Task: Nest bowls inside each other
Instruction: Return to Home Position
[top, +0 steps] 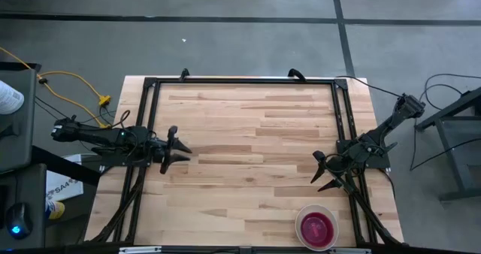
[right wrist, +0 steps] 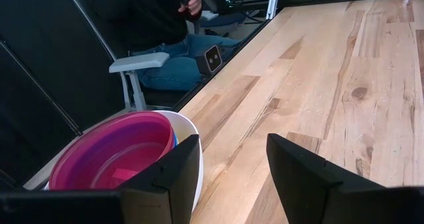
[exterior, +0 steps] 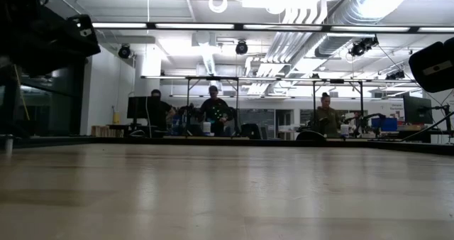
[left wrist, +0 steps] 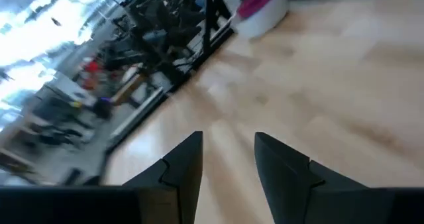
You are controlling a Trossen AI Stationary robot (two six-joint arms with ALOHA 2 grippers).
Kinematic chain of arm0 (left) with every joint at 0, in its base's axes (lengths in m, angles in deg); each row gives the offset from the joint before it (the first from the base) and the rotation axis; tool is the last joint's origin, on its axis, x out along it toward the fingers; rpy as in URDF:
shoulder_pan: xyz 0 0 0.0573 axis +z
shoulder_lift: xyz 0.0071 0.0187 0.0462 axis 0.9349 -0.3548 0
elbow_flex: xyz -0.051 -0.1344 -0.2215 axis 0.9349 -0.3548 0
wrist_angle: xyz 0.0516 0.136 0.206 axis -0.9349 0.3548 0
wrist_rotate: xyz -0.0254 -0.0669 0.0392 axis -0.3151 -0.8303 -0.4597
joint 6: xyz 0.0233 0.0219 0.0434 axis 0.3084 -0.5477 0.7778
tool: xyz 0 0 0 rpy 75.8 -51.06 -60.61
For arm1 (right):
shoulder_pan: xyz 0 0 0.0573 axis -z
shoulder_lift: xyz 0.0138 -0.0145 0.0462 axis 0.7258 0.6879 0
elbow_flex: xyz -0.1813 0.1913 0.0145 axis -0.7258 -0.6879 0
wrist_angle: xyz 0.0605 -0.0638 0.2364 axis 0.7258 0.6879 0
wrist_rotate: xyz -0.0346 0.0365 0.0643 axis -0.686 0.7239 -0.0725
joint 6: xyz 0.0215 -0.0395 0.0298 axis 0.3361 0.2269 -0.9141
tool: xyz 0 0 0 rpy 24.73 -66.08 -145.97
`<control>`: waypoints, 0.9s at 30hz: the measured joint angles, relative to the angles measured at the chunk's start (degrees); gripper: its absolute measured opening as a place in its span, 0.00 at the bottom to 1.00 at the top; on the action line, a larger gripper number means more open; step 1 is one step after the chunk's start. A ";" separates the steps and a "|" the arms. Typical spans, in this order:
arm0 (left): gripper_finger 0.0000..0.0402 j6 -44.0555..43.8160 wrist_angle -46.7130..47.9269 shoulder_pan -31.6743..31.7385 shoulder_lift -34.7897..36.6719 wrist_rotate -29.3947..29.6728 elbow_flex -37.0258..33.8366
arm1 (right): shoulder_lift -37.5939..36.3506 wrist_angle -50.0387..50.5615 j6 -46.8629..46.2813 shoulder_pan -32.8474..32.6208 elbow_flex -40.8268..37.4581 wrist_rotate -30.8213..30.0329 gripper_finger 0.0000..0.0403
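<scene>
A stack of bowls stands by its base near the table's front right corner. It is a larger white bowl [top: 317, 228] with a pinkish-red bowl [right wrist: 112, 154] nested inside it, and a blue rim [right wrist: 174, 140] shows between the two. The left wrist view shows the stack [left wrist: 260, 8] far off. My right gripper [top: 322, 171] hovers open just beyond the stack, toward the table's far edge, with nothing between its fingers [right wrist: 232, 174]. My left gripper [top: 180, 150] hangs open over the table's left side, also with nothing in it [left wrist: 228, 168].
A black frame [top: 240, 81] runs along the far and side edges of the bare wooden tabletop [top: 248, 141]. A seated person [right wrist: 165, 48] on a chair is beside the table's near edge. Beyond the table the low view shows people at desks [exterior: 213, 112].
</scene>
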 joint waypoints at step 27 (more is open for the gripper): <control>0.34 -45.42 -0.70 0.00 -0.01 -5.15 0.00 | -0.01 0.00 0.01 -0.01 0.00 -0.01 0.42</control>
